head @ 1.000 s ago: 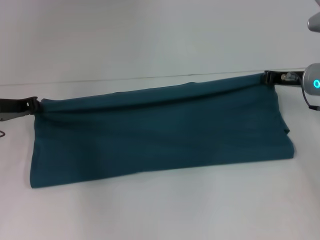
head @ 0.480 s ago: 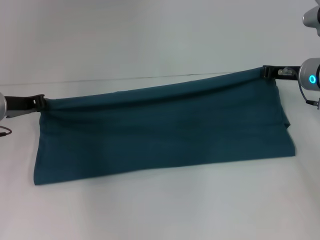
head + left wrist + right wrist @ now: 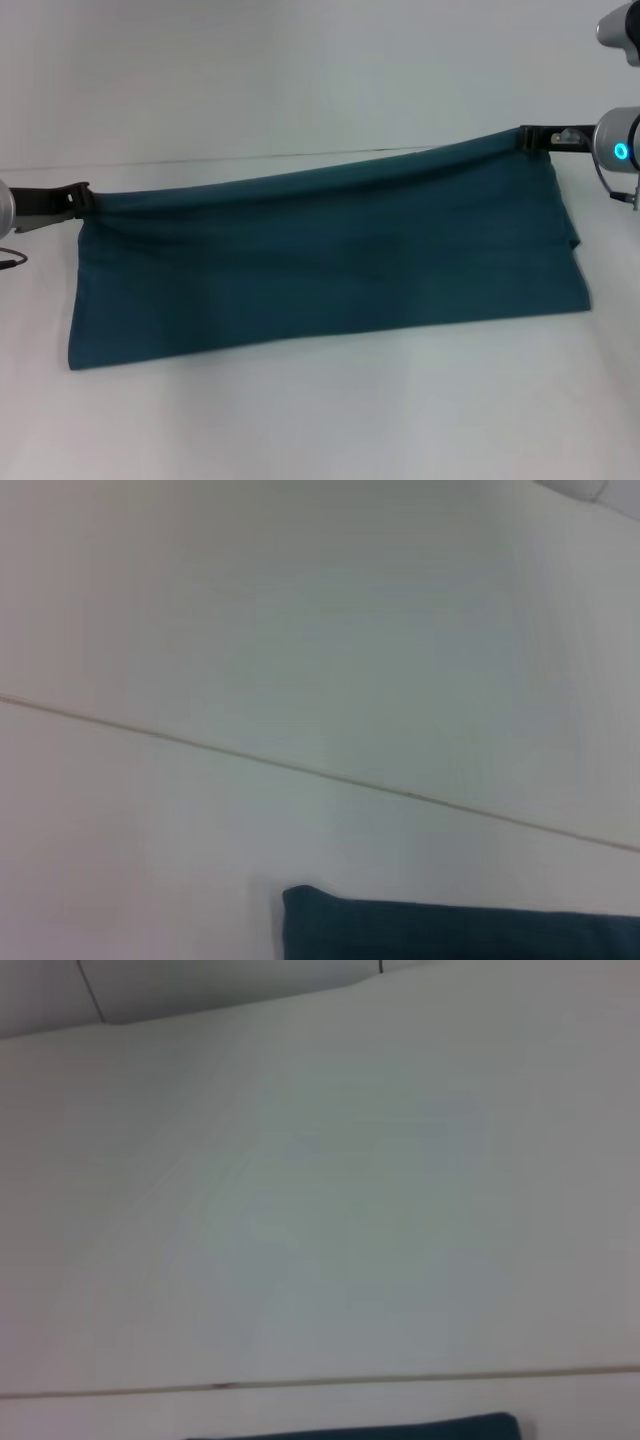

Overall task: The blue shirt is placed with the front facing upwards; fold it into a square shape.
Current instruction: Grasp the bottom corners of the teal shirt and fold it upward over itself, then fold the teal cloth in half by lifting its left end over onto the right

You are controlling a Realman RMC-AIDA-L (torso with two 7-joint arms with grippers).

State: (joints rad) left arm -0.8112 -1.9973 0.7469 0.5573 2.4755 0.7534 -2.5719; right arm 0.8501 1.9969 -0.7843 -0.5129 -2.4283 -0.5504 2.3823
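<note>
White table (image 3: 320, 420) fills the head view, a thin seam line running across it behind the work. The blue shirt (image 3: 330, 265) hangs as a long doubled band, top edge stretched taut between the two arms and lifted, higher on the robot's right; the lower edge trails on the table toward the robot, and no lettering shows on the visible face. Right side has layers slightly offset at the lower corner. Left gripper (image 3: 82, 200) pinched shut on the shirt's left top corner, low and near the table; right gripper (image 3: 530, 140) clamped on the right top corner, raised farther back. Wrist views show little: only a strip of dark cloth at the picture edge and bare table beyond. Judged step: releasing the held edge to finish the fold. To do it well, level the two grippers, keep the tension even so the top edge stays straight, move both at one pace, lower the edge squarely onto the table at the back, release only once flat. Risk: right layers skewing.
</note>
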